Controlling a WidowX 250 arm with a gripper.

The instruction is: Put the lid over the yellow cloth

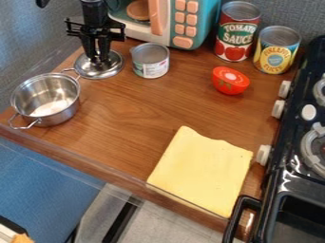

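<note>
My black claw is at the shiny, round metal lid; can't tell if it's open or closed. Squarish yellow cloth, wavy-edged; woodgrain counter.

A round, shiny metal lid lies flat on the wooden bench, near the pot; a smooth yellow cloth, its far edge wavy, lies spread at the front edge beside the stove.
</note>
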